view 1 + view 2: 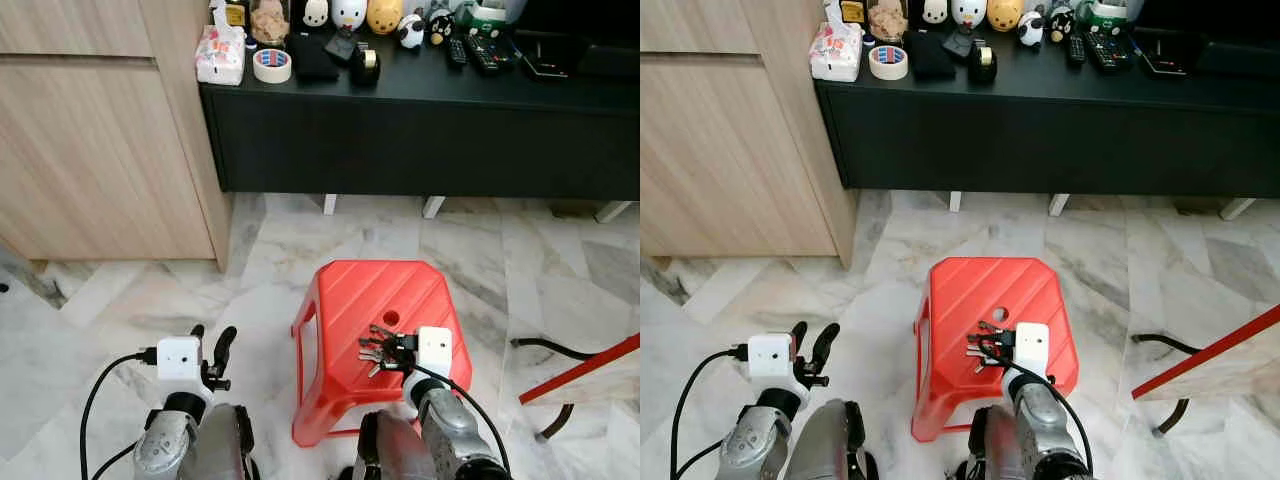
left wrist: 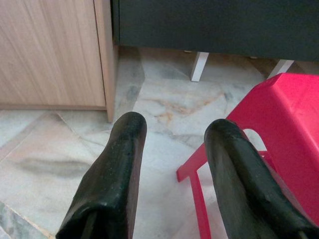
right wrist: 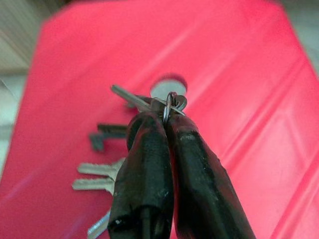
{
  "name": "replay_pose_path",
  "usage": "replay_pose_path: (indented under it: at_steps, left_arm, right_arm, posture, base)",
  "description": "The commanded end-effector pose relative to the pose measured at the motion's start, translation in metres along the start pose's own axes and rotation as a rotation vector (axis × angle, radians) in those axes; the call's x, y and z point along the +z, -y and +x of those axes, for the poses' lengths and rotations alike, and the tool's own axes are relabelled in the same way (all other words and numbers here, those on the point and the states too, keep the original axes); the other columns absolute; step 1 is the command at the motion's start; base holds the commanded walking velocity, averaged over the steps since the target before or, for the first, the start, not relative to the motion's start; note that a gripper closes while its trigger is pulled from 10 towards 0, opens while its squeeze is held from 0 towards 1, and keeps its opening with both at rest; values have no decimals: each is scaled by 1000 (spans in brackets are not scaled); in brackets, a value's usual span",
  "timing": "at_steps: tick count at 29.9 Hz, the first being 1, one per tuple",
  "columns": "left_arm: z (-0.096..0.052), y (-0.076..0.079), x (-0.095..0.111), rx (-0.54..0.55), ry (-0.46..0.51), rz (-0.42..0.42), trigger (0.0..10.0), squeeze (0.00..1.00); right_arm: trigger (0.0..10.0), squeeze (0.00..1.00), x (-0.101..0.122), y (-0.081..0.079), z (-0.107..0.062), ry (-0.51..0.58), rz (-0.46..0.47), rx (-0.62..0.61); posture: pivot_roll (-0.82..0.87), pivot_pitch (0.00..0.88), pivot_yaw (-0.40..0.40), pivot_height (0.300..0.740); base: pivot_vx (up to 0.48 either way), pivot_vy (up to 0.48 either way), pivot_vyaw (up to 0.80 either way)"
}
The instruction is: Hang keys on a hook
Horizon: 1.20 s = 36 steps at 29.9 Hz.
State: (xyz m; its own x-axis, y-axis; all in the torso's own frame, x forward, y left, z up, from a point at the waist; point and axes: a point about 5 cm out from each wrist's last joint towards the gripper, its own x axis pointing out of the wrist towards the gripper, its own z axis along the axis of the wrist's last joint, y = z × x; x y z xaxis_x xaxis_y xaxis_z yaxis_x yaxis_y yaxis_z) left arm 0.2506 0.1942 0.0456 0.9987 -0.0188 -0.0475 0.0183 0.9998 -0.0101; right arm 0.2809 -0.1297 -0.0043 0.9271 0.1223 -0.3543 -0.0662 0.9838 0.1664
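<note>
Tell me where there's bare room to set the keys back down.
The stool top is bare behind its hole; the right gripper is shut on the keys near the front edge. Marble floor between stool and cabinet is open. The console top is crowded.

Marble floor (image 1: 120, 300), wooden cabinet (image 1: 90, 130), long black sideboard (image 1: 420, 130), red stool (image 1: 375, 300).
</note>
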Motion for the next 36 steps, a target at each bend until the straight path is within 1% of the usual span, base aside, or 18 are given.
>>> replay_pose_path:
  at_steps: [1, 4, 8, 10, 11, 12, 13, 14, 15, 17, 18, 19, 24, 27, 30, 32, 36]
  left_arm:
    - [-2, 1, -7, -3, -28, 2, 10000, 0]
    - [2, 2, -6, -8, -23, 2, 10000, 0]
    - [5, 3, -4, -9, -18, 1, 10000, 0]
    - [8, 3, -3, -7, -13, 1, 10000, 0]
    - [8, 3, -3, -7, -13, 1, 10000, 0]
    - [10, 2, -2, -6, -11, 2, 10000, 0]
    - [12, 2, -1, -5, -7, 4, 10000, 0]
    - [12, 2, -1, -5, -7, 4, 10000, 0]
    - [13, 3, 0, -8, -2, 8, 10000, 0]
    - [13, 3, 0, -8, -2, 8, 10000, 0]
    - [15, 3, 0, -8, -1, 7, 10000, 0]
    - [16, 3, 0, -5, 2, 6, 10000, 0]
    - [18, 3, 0, -1, 4, 1, 10000, 0]
    - [20, 4, 0, 1, 9, -3, 10000, 0]
    - [23, 4, 2, 4, 19, -7, 10000, 0]
    - [24, 2, 3, 21, 26, -28, 10000, 0]
    - [25, 2, 3, 29, 32, -46, 10000, 0]
  right_arm:
    - [10000, 0, -3, 2, -4, 15, -13, 7]
    - [10000, 0, -2, 4, -9, 50, -33, 17]
    - [10000, 0, 1, 6, -11, 79, -53, 13]
    - [10000, 0, 8, 8, -12, 134, -62, -2]
    - [10000, 0, 8, 8, -12, 134, -62, -2]
    - [10000, 0, 13, 10, -13, 170, -65, -14]
    - [10000, 0, 25, 12, -15, 244, -80, -40]
    - [10000, 0, 25, 12, -15, 244, -80, -40]
    - [10000, 0, 36, 9, -17, 311, -109, -37]
    - [10000, 0, 36, 9, -17, 311, -109, -37]
    - [10000, 0, 40, 8, -18, 332, -114, -34]
    - [10000, 0, 44, 3, -19, 351, -93, -9]
    - [10000, 0, 44, -1, -19, 356, -102, -6]
    - [10000, 0, 43, -1, -19, 354, -106, -11]
    - [10000, 0, 44, 1, -20, 346, -98, -27]
    - [10000, 0, 45, 1, -19, 342, -105, -29]
    - [10000, 0, 45, 3, -17, 334, -96, -40]
  posture:
    - [52, 124, -137, 616]
    - [52, 108, -137, 616]
    - [50, 103, -136, 616]
    - [49, 91, -135, 616]
    - [49, 91, -135, 616]
    - [47, 85, -134, 616]
    - [48, 77, -133, 616]
    - [48, 77, -133, 616]
    - [48, 72, -132, 616]
    - [48, 72, -132, 616]
    - [48, 65, -132, 616]
    - [46, 61, -131, 616]
    - [49, 47, -134, 616]
    - [50, 45, -135, 626]
    - [54, 37, -137, 646]
    - [54, 37, -137, 661]
    - [55, 27, -137, 676]
  base:
    - [0, 0, 0]
    - [0, 0, 0]
    - [0, 0, 0]
    - [0, 0, 0]
    - [0, 0, 0]
    - [0, 0, 0]
    - [0, 0, 0]
    - [0, 0, 0]
    - [0, 0, 0]
    - [0, 0, 0]
    - [0, 0, 0]
    - [0, 0, 0]
    - [0, 0, 0]
    - [0, 0, 0]
    - [0, 0, 0]
    - [0, 0, 0]
    - [0, 0, 0]
